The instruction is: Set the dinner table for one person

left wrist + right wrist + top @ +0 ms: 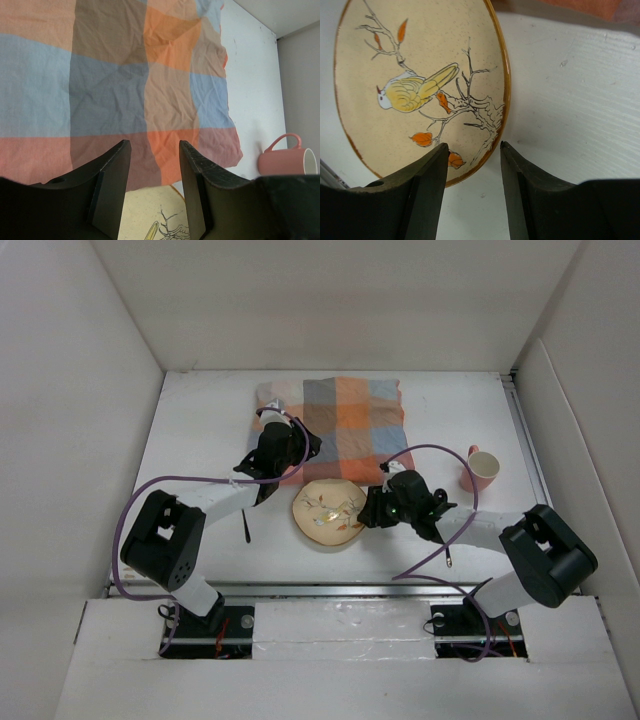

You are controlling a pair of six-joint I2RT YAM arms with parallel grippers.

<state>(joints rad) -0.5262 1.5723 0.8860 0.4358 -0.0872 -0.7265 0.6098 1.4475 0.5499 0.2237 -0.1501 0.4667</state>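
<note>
Matte white dinner table (200, 420), crumpled checked cloth (335, 415), round speckled bird-painted plate (328, 513), left jaws and right jaws parted, empty.

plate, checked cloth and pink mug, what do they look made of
Plate: likely glazed ceramic, speckled cream with a painted bird and a brown rim, slightly glossy.
Checked cloth: woven fabric, matte, visibly creased and rumpled.
Mug: probably ceramic, smooth pink outside and white inside; plastic can't be ruled out.
</note>
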